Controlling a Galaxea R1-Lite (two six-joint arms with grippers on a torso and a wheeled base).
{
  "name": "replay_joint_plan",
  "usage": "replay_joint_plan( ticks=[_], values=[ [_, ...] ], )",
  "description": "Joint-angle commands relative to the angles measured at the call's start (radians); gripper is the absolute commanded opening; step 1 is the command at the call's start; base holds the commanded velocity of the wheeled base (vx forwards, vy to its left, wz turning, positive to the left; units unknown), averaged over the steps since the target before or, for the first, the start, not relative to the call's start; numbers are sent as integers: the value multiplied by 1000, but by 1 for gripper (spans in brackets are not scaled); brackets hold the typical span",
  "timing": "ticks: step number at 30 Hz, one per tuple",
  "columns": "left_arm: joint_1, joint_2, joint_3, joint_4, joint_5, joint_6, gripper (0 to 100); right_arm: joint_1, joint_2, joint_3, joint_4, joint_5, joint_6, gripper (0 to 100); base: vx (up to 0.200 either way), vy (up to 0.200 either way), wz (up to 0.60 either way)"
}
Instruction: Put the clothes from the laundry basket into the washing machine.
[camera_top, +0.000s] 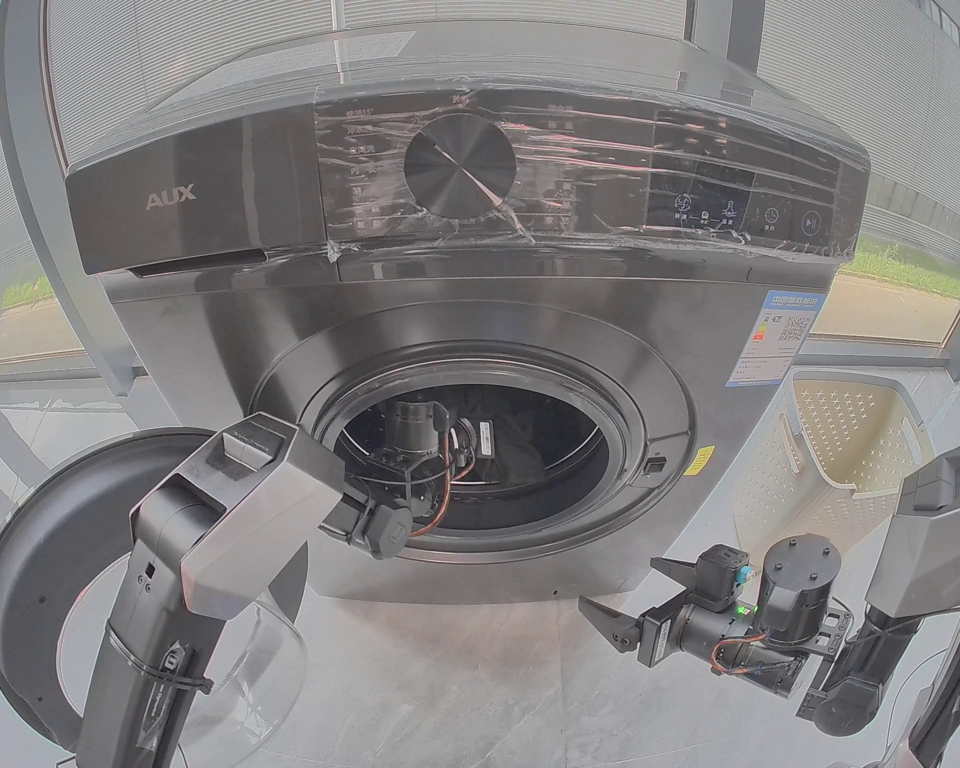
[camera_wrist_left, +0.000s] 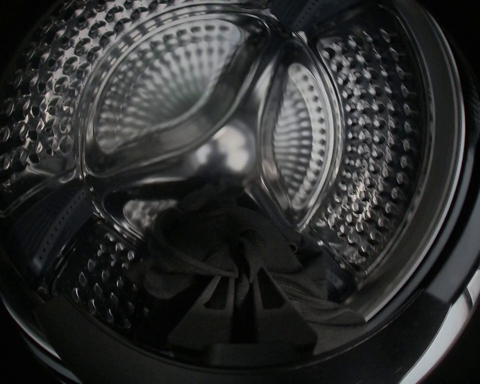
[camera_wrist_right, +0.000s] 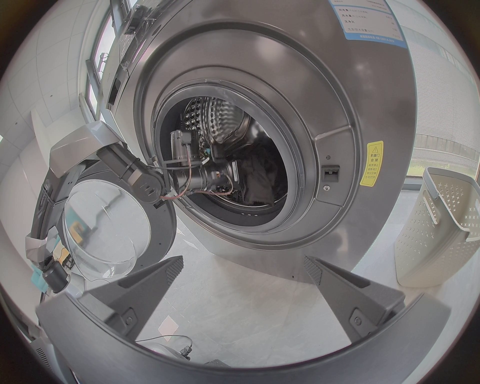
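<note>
1. Left gripper (camera_wrist_left: 242, 280) is pinched on the dark cloth (camera_wrist_left: 210, 240), low inside the drum (camera_wrist_left: 380, 150), probably so it drops clear of the door rim.
2. Right gripper (camera_top: 616, 582) is spread, low between washer (camera_top: 240, 330) and basket (camera_top: 830, 450), likely ready for the next grab.

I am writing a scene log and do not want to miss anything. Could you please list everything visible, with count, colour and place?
washing machine: one, grey, facing the robot.
door: one, dark with a clear window, swung open on the robot's left.
dark clothes: one bundle, black, low in the drum.
laundry basket: one, cream, on the floor right of the machine.
left gripper: one, black, inside the drum, shut on the dark clothes.
right gripper: one, black, open, low before the machine.
</note>
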Motion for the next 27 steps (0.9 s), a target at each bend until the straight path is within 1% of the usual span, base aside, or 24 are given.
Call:
replay_joint_plan(
  ticks=[1, 5, 11, 12, 15, 19, 20, 25, 27],
  values=[
    [28, 42, -120, -18, 30, -19, 0, 1, 3, 0, -1, -1, 1, 100, 0, 0, 0],
    [37, 84, -201, -15, 67, -19, 0, -1, 4, 0, -1, -1, 1, 100, 0, 0, 0],
    [39, 91, -221, -10, 68, -19, 0, -1, 4, 0, -1, 0, 1, 100, 0, 0, 0],
    [39, 91, -221, -12, 68, -19, 100, -3, 4, 0, -1, 0, 1, 100, 0, 0, 0],
    [39, 91, -220, -12, 68, -19, 100, -1, 4, 1, -1, 0, 1, 100, 0, 0, 0],
    [36, 88, -204, -17, 68, -26, 100, -1, 4, 1, -1, 0, 1, 100, 0, 0, 0],
    [28, 85, -183, -17, 68, -33, 100, -3, 4, 1, -1, 0, 1, 100, 0, 0, 0],
    [16, 62, -112, -17, 68, -33, 100, -4, 4, 1, -1, 0, 1, 100, 0, 0, 0],
    [8, 45, -62, -21, 68, -29, 100, -4, 3, 1, 0, 0, 1, 100, 0, 0, 0]
  ],
)
